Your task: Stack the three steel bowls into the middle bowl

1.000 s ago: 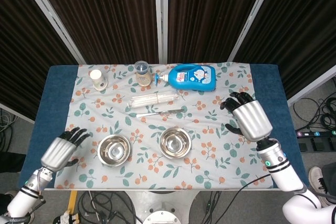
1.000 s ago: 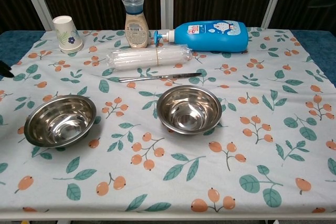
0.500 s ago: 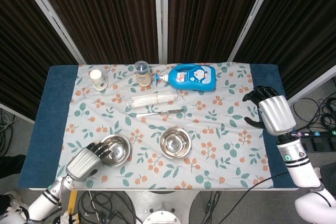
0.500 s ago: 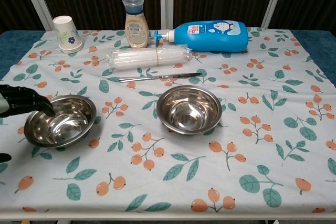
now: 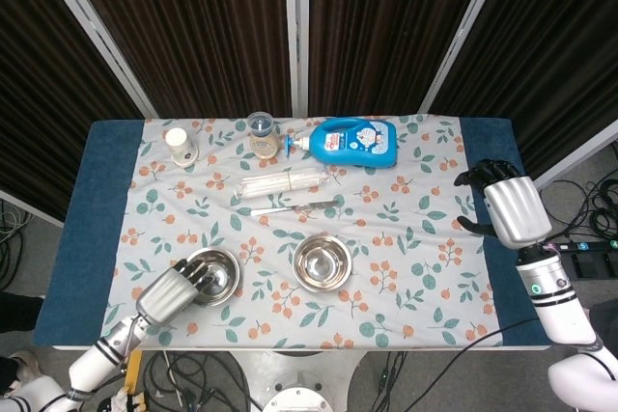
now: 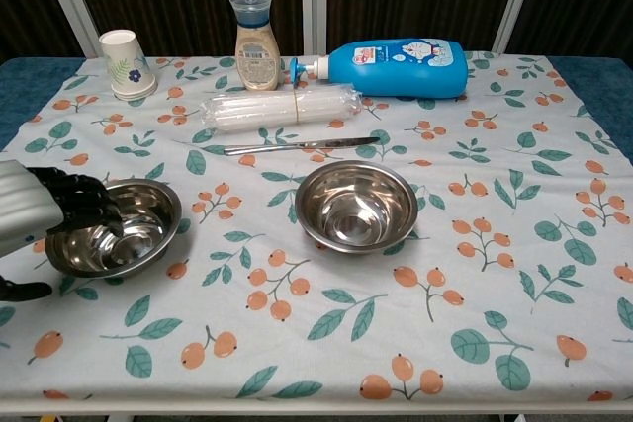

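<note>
Two steel bowls show on the flowered cloth. The left bowl (image 5: pixel 221 275) (image 6: pixel 136 228) sits near the front left. The middle bowl (image 5: pixel 322 262) (image 6: pixel 356 207) stands upright a little to its right, with nothing visible inside. My left hand (image 5: pixel 174 293) (image 6: pixel 40 219) is at the left bowl's near-left rim. Its fingers (image 6: pixel 87 207) reach over the rim into the bowl, while the thumb stays outside and apart from it. My right hand (image 5: pixel 509 207) hovers over the blue table edge at the far right, holding nothing, and is out of the chest view.
Along the back stand a paper cup (image 6: pixel 127 64), a small bottle (image 6: pixel 255 42) and a lying blue detergent bottle (image 6: pixel 396 54). A clear sleeve of straws (image 6: pixel 282 109) and a metal knife (image 6: pixel 302 145) lie just behind the bowls.
My left hand came in from the table's left edge and dipped its fingers over the left bowl's rim. My right hand drew back to the right edge. Neither bowl moved.
</note>
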Motion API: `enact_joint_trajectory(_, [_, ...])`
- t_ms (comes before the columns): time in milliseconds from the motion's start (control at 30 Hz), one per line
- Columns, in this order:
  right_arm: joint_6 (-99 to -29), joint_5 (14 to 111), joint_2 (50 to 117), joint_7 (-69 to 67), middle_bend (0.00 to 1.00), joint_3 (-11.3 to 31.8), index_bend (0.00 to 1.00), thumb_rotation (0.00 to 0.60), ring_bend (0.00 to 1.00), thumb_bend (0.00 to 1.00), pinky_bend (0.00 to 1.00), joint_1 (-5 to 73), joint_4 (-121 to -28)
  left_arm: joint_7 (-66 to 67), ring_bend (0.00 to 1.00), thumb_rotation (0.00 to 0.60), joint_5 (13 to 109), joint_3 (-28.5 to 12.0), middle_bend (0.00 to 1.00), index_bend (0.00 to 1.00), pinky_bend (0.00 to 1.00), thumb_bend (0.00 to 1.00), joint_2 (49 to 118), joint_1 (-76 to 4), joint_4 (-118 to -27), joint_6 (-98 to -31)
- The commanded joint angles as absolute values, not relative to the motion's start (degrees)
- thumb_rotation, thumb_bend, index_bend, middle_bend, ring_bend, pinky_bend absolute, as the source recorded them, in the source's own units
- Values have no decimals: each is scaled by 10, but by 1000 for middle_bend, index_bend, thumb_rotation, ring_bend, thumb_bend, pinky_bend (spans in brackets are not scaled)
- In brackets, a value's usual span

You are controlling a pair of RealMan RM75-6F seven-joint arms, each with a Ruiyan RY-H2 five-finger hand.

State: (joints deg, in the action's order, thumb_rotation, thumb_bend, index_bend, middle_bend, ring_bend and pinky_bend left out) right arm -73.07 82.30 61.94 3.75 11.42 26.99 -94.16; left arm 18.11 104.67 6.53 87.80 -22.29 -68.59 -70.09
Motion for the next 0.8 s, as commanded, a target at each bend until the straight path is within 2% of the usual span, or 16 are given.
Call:
enact_joint_trajectory(33, [-727, 820, 622, 34, 425, 114, 401, 600, 247, 16, 270, 271, -937, 199, 278, 600, 1068, 66, 416, 400, 380, 196, 895, -230, -655, -721])
enact_joint_trajectory(467, [-718, 817, 625, 24, 425, 111, 387, 600, 247, 15, 261, 270, -924, 206, 342, 600, 1096, 80, 546, 553, 422, 238, 930, -234, -581, -762])
enact_joint_trajectory(800, [-714, 813, 625, 17, 425, 111, 381, 600, 247, 15, 260, 268, -917, 192, 378, 600, 1126, 101, 619, 630, 417, 258, 970, -236, -497, -803])
